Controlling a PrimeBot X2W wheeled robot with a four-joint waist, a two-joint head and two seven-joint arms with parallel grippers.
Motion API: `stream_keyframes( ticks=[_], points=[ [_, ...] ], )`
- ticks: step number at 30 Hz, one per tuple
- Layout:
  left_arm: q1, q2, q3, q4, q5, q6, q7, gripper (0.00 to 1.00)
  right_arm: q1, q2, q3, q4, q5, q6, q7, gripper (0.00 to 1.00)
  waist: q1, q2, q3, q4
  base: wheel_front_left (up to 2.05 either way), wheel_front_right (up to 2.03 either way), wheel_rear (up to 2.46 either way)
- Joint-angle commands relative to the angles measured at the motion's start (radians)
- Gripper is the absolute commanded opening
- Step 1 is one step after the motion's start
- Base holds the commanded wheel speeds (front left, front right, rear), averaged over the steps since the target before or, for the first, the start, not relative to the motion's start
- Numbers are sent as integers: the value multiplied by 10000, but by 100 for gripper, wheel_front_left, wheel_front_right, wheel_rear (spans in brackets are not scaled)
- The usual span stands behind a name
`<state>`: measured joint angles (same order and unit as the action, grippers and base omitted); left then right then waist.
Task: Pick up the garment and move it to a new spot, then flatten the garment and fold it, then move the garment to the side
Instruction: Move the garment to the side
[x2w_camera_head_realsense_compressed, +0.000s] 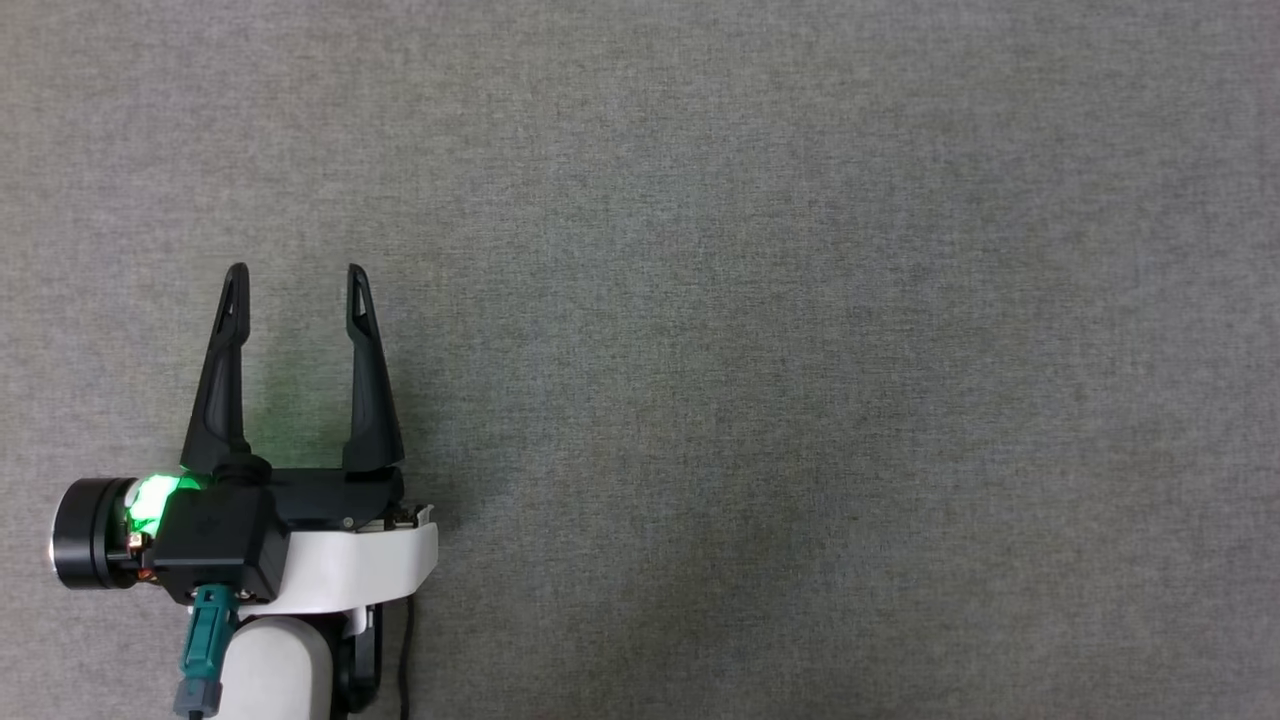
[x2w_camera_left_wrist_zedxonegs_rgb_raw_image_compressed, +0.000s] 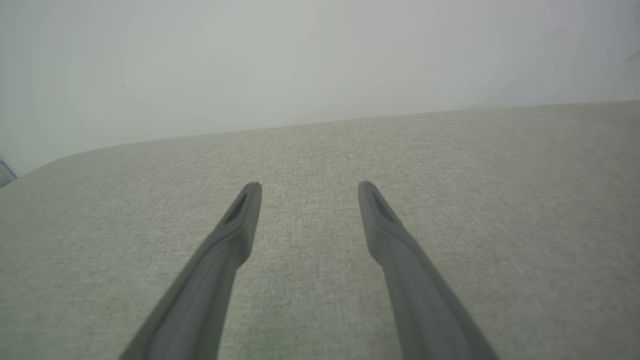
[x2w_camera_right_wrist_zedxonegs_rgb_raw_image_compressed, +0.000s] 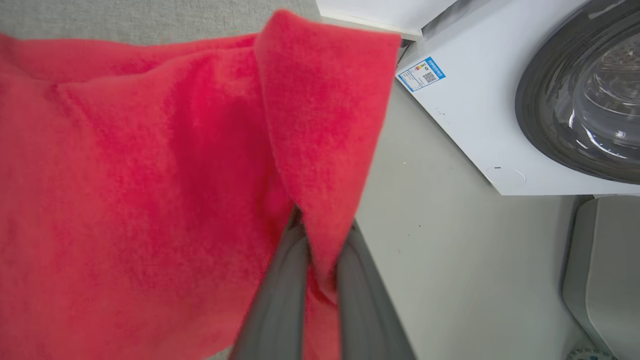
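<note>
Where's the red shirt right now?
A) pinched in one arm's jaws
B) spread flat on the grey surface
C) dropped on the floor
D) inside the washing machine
A: in the right wrist view, the right jaws are shut on a fold of the garment, with its red fabric squeezed between them.

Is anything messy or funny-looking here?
Nothing is broken or spilled. The red garment is bunched up, pinched in the right gripper instead of lying flat. The left gripper is open and empty.
</note>
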<state>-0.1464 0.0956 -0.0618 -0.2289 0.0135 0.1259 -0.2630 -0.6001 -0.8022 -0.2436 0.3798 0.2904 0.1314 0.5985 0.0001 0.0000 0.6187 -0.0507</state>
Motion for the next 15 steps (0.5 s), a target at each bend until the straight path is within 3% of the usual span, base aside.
stream_keyframes(
  ticks=[1, 2, 3, 9, 15],
  points=[
    [-70, 59, -39, -8, -16, 72, -22, 100, -254, 212, -145, 161, -240, -15, -166, 18, -1, 0, -38, 35, 0, 0, 0],
    [-54, 64, -39, 20, -36, 89, -22, 100, -310, 320, -225, 251, -355, -15, -254, 41, -1, 0, -86, 41, 0, 0, 0],
    [-14, 63, -35, 60, -50, 128, -22, 100, -339, 445, -258, 325, -496, -15, -355, 100, -1, 0, -163, 38, 0, 0, 0],
    [340, 3, -10, 261, -171, 259, -22, 100, -107, 923, -436, 535, -886, -15, -964, 100, -1, 0, -1063, 4, 0, 0, 0],
    [952, -44, 74, 510, -290, 345, -22, 100, 397, 1426, -351, -232, -892, -15, -2557, 100, -1, 0, -2242, -27, 0, 0, 0]
  ],
)
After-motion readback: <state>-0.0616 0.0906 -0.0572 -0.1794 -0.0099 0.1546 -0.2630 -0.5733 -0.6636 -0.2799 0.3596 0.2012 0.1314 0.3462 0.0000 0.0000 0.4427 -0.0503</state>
